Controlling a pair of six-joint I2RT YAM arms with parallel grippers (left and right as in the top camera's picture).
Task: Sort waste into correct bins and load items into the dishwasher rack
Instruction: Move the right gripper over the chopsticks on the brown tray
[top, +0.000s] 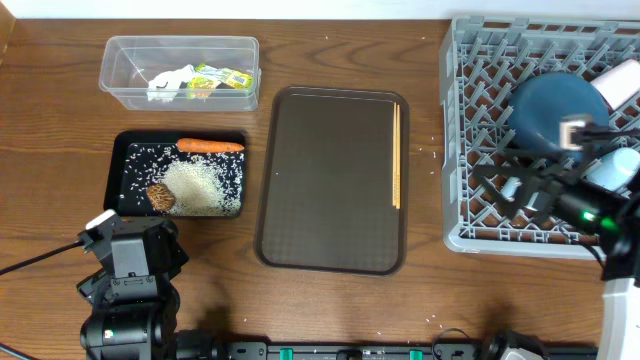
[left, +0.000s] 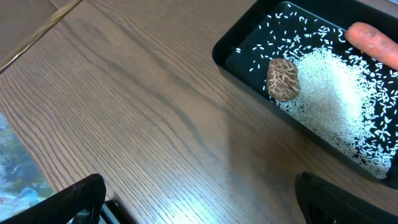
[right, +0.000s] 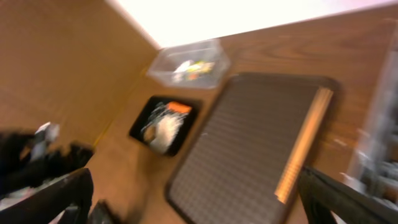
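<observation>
Wooden chopsticks lie on the brown rectangular serving tray; we judge them last unracked; left fingers, right fingers released, empty.

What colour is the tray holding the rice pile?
Black and glossy. The tray shows best in the left wrist view, with the white rice against it.

Carrot showing orange, rice white, food lump mottled brown, shallow tray black; serving tray showing brown, fine grid; rack grey lattice; dish dark blue.
</observation>
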